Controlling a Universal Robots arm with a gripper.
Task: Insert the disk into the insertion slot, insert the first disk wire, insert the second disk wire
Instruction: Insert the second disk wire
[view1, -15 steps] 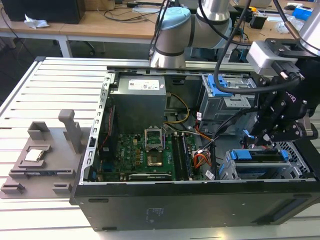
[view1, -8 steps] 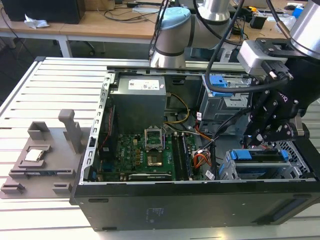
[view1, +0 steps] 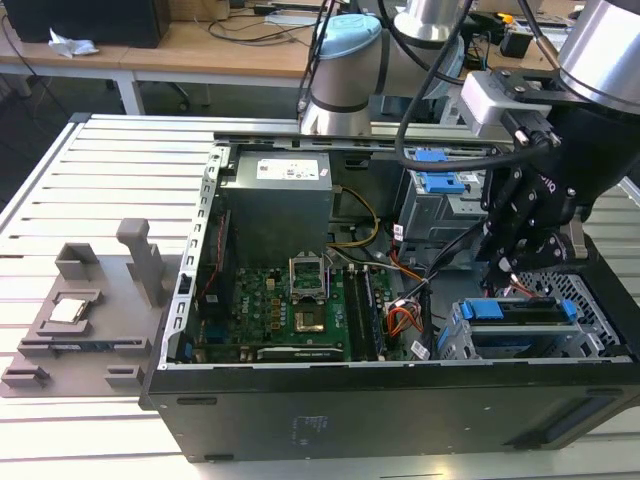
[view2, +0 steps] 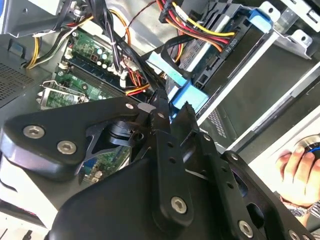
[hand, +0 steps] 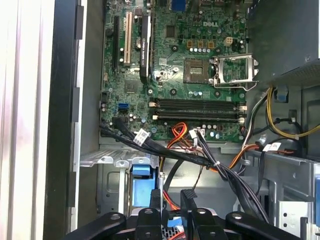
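Second wrist view puts the black fingers nearest the lens, drawn close together, with the disk caddy's blue latch right at their tips; whether they actually pinch it I cannot tell, since the linkage hides the contact. Just past the tips, the caddy's flat blue plastic runs on toward the rear edge of the disk, so the disk lies straight ahead of the fingers and slightly off to one side. A red, yellow and black wire bundle already reaches that same rear edge.

From the exterior view, the gripper hangs over the corner of the open computer case at the exterior view's right. The disk, in its blue caddy, sits inside the insertion slot directly below, its long axis running across that view. By my reading the disk is seated and the work stands at the wires. Farther off, a grey fixture tray rests on the slatted worktop.
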